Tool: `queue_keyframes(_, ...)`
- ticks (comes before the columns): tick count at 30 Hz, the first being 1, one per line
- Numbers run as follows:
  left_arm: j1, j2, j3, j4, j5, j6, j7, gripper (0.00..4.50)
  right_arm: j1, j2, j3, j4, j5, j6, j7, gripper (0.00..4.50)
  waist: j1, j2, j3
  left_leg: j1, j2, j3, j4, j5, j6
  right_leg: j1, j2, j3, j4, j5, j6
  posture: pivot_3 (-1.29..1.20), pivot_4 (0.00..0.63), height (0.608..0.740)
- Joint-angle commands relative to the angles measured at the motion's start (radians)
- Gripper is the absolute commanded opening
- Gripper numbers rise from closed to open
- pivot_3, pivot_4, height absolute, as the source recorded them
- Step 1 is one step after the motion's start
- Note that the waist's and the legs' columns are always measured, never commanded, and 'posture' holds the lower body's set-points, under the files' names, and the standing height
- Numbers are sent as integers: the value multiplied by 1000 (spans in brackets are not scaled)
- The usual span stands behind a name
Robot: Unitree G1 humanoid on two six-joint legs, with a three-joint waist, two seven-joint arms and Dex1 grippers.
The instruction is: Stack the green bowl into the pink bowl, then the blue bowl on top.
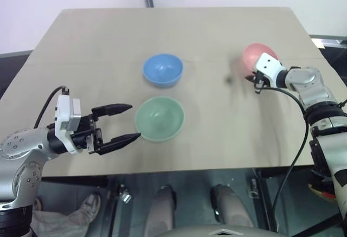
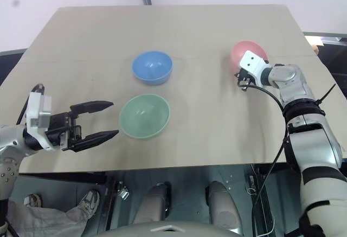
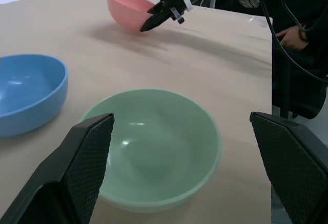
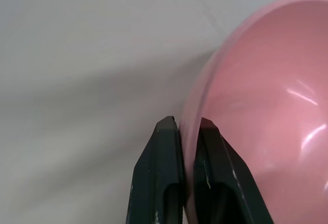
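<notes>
The green bowl (image 1: 159,119) sits upright near the table's front edge, with the blue bowl (image 1: 162,70) just behind it. My left gripper (image 1: 133,121) hovers level at the green bowl's left side, open, one finger (image 3: 87,167) on each side of the bowl in the left wrist view. Far to the right, the pink bowl (image 1: 255,54) is tilted. My right gripper (image 4: 189,126) is shut on its near rim, one finger inside and one outside. This grip is also visible at the pink bowl (image 3: 128,8) in the left wrist view.
The bowls rest on a beige table (image 1: 206,36) whose front edge (image 1: 179,169) runs just below the green bowl. A person's hand (image 3: 294,37) shows beyond the table's right side. Black cables hang from both arms.
</notes>
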Motion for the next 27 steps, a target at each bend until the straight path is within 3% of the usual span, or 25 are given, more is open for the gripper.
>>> queue_keyframes(1, 4, -1, 34, 0, 9, -31, -3, 4500, 123, -69, -45, -395, 120, 98, 160, 37, 3, 0, 0, 0, 0, 0, 0, 0, 0, 0, 0, 0, 0, 0, 0, 0, 150, 740)
queue_keyframes(3, 6, 2, 23, 19, 34, -47, -6, 4500, 262, -118, -59, -722, 193, 247, 215, 37, 10, 1, 0, -1, 0, -1, -1, 0, 0, 0, 0, 0, -1, 0, 0, 0, 150, 740)
queue_keyframes(8, -17, 6, -10, 47, 59, -59, -14, 4500, 489, -159, -66, -1173, 234, 518, 169, 37, 12, 2, 1, -1, 0, -1, 0, 0, 0, 0, 0, -1, 0, 0, 0, 0, 150, 740)
queue_keyframes(11, -49, 10, -33, 67, 65, -57, -26, 4500, 557, -159, -60, -1297, 224, 627, 118, 37, 12, 2, 1, 0, 0, -1, 2, 0, 0, 1, 0, -1, 0, -1, 0, 0, 150, 740)
queue_keyframes(17, -114, 22, -65, 119, 79, -69, -64, 4500, 556, -137, -20, -1435, 236, 765, 81, 37, 9, 1, 1, 1, 1, 0, 7, 0, 0, 1, 1, 0, 2, -2, 4, 0, 150, 740)
queue_keyframes(23, -164, 36, -98, 146, 106, -71, -85, 4500, 546, -124, 50, -1449, 191, 797, 42, 2402, 10, 1, 1, -1, 1, 0, 5, 0, 0, 0, 1, 0, 0, 0, 0, 0, 150, 740)
queue_keyframes(26, -184, 55, -120, 139, 135, -66, -81, 4500, 564, -132, 45, -1481, 200, 809, 34, 3942, 12, 1, 1, -2, 1, 0, 5, 0, 0, 0, 1, 0, 0, 0, 0, 0, 150, 740)
queue_keyframes(27, -189, 59, -128, 132, 152, -70, -71, 4500, 570, -134, 35, -1496, 209, 814, 33, 3942, 12, 1, 1, -2, 1, 0, 5, 0, 0, 0, 1, 0, 0, 0, 0, 0, 150, 740)
